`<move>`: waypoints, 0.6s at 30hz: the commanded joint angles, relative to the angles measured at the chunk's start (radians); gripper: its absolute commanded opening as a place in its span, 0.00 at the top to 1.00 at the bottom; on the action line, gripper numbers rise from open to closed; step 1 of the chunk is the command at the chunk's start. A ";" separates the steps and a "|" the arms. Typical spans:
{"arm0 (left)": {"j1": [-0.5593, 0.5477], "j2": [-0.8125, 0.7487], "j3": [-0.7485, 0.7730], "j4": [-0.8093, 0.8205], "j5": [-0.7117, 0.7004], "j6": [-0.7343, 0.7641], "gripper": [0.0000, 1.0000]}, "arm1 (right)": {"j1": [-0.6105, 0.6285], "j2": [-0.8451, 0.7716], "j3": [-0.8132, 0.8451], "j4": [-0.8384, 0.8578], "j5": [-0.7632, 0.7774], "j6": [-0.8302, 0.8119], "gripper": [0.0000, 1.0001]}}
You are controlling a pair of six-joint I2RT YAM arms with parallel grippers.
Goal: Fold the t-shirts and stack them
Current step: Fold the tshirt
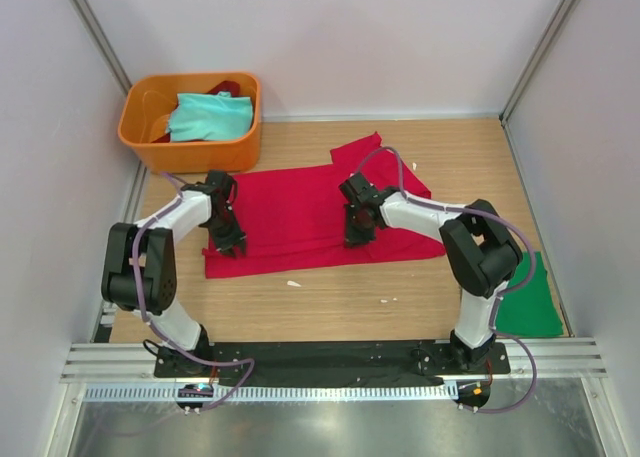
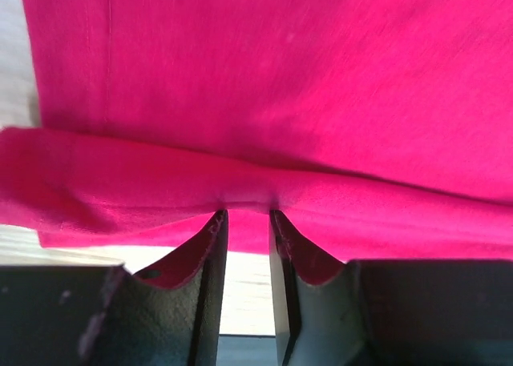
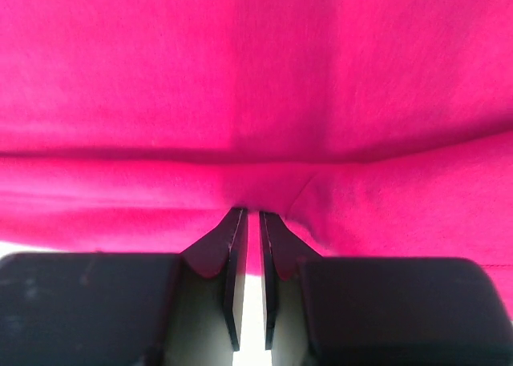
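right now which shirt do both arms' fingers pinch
The red shirt, spread mid-table: the left fingers and right fingers pinch its near edge. The teal shirt lies in the orange bin; the green shirt lies beside the right arm.

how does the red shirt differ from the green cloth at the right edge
The red shirt is spread mid-table; the green cloth is a small folded rectangle. The left pincer and right pincer pinch the red shirt; neither holds the green cloth. Both lie on the table.
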 commanded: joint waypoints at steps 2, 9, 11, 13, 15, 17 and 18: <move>0.000 0.039 0.077 -0.023 -0.048 0.056 0.71 | 0.005 0.021 0.079 -0.009 0.080 0.005 0.83; 0.000 0.127 0.244 -0.014 -0.134 0.068 0.67 | -0.018 0.156 0.273 -0.083 0.152 -0.037 0.83; 0.002 0.137 0.302 -0.061 -0.149 0.068 0.65 | -0.030 0.188 0.394 -0.139 0.178 -0.076 0.82; 0.000 0.083 0.323 -0.077 -0.143 0.068 0.61 | -0.030 0.190 0.445 -0.206 0.207 -0.130 0.81; -0.001 0.027 0.277 -0.069 -0.125 0.071 0.58 | -0.032 0.138 0.441 -0.227 0.215 -0.143 0.79; 0.000 -0.036 0.210 -0.051 -0.111 0.086 0.56 | -0.033 0.090 0.395 -0.230 0.201 -0.138 0.77; 0.002 -0.048 0.189 -0.045 -0.099 0.091 0.56 | -0.033 0.034 0.371 -0.227 0.192 -0.133 0.76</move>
